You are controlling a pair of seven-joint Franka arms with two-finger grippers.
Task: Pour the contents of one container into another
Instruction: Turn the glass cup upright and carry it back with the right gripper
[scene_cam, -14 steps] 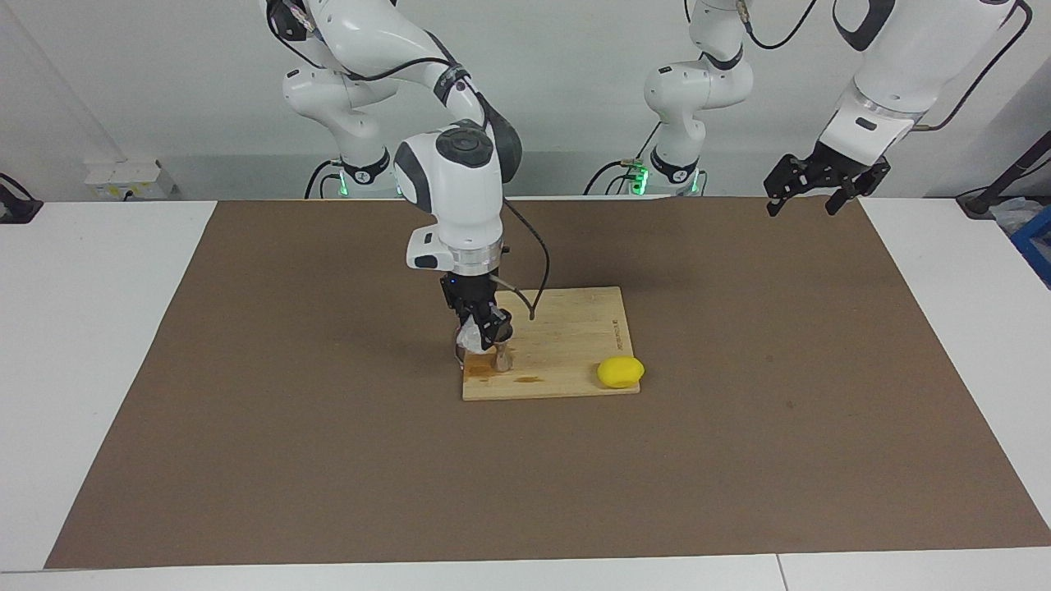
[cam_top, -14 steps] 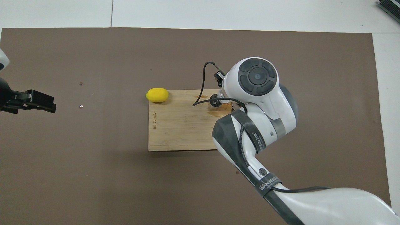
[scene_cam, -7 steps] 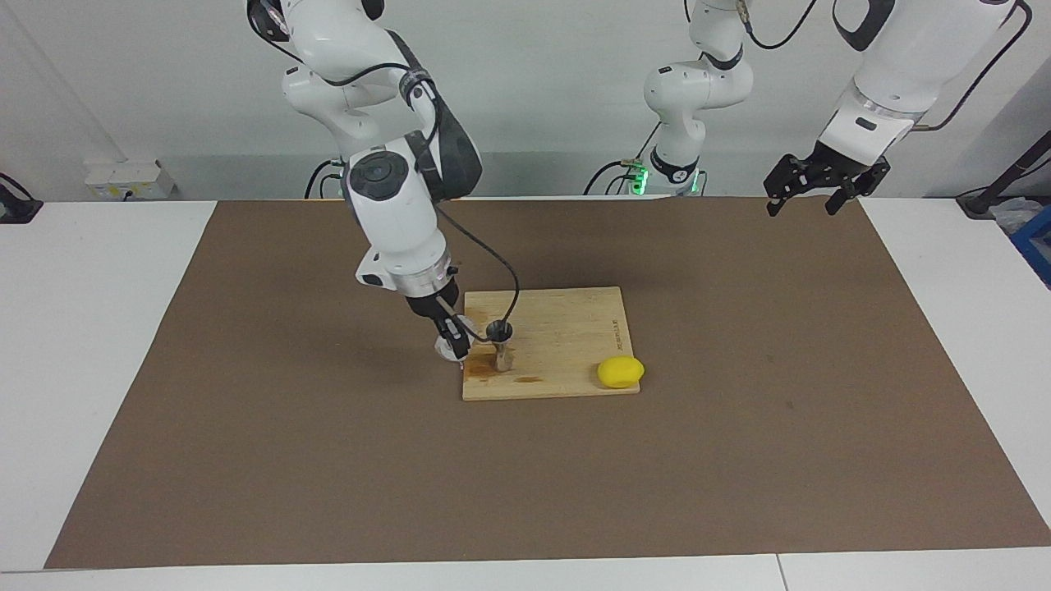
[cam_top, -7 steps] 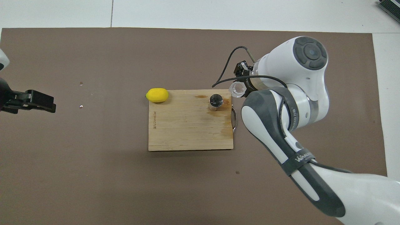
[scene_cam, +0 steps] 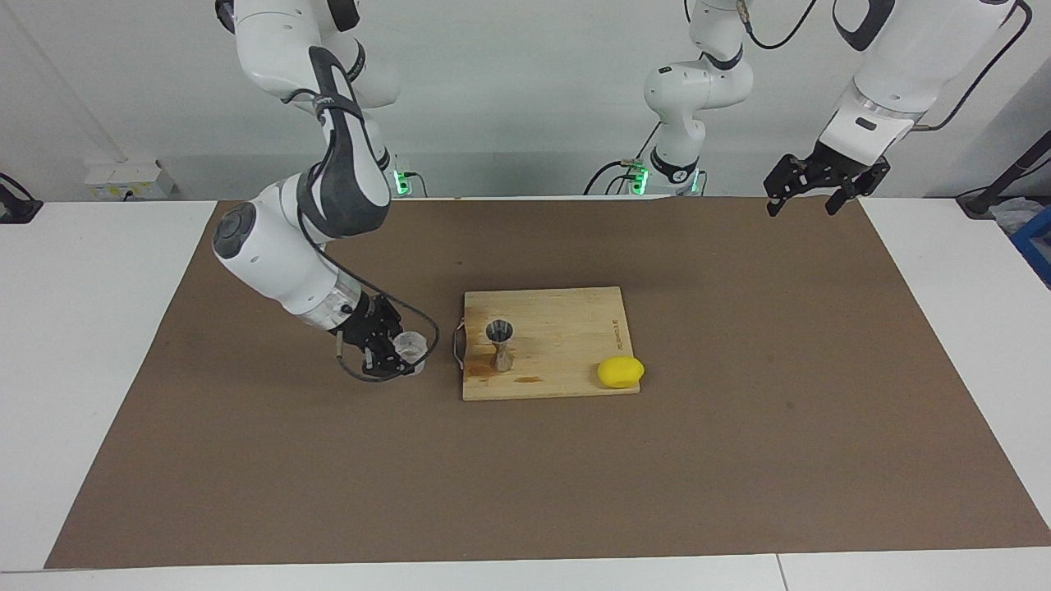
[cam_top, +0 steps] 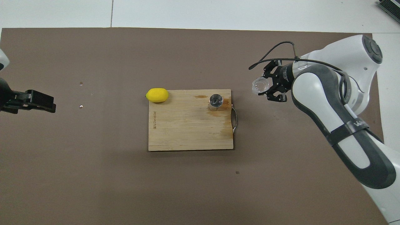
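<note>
The right jaws (scene_cam: 400, 355) are clenched on the clear cup (scene_cam: 408, 347), now carried off the cutting board (scene_cam: 566, 341) to just above the brown mat (scene_cam: 328, 460) at the right arm's end. One jigger (scene_cam: 499, 345) stands upright on the board, one lemon (scene_cam: 620, 372) at its corner. The left jaws (scene_cam: 811, 185) hang released, waiting high over the mat, near its side.

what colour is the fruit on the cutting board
Bright yellow: the lemon shows best in the overhead view.
</note>
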